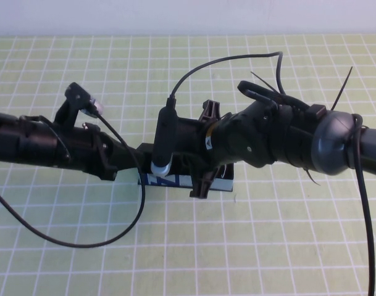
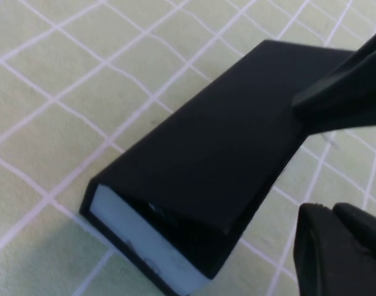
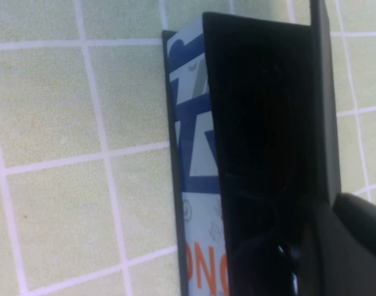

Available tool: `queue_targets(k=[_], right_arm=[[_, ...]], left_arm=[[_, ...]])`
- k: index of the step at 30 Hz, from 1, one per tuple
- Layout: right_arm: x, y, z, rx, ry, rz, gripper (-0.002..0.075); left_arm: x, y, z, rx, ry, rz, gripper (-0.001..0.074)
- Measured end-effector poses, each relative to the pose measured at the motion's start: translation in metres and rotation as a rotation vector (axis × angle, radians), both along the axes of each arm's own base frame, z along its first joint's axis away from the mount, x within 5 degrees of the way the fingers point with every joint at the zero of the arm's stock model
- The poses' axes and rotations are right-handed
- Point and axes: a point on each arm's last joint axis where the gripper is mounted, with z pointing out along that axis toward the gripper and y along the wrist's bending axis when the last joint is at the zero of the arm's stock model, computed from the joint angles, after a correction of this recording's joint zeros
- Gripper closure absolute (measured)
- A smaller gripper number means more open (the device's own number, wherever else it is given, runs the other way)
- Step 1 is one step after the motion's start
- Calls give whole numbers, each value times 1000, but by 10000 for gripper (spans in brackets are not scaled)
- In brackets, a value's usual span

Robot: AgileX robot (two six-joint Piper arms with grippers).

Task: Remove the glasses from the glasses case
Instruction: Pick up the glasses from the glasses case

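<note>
— Our right gripper (image 1: 205,149) sits highest, nearest the lens, right over the glasses case (image 1: 220,182) in the middle of the green gridded mat (image 1: 268,246). Why do we hold it so wide?

— Its fingers are spread, one behind the case and one in front of the printed blue side. We judge that leaves room to reach into the box.

— And our left gripper (image 2: 302,166)?

— It comes in low from the other end. Its fingers (image 2: 345,86) are apart too: one lies over the flat black lid (image 2: 225,135), while the other hangs just off the case's edge with mat showing between. We think it is there to steady the case or mind the lid, though nothing is clamped.

— Where are the glasses?

— We cannot make them out. The right wrist view looks into a black-lined hollow beside the blue print, all shadow. We take it they are inside, not yet lifted.
</note>
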Motion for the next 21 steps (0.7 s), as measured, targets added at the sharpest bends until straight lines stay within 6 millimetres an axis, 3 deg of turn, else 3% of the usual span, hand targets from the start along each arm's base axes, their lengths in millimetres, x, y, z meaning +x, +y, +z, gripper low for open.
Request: queue_targets(k=[7,21], right_arm=[[0,0,0,0,0,0,722],[0,0,0,25,18,-16,722]], left_arm=[[10,-2,-30,-25,-3,-13,739],[23,-3,-55,-79,-31,49,739]])
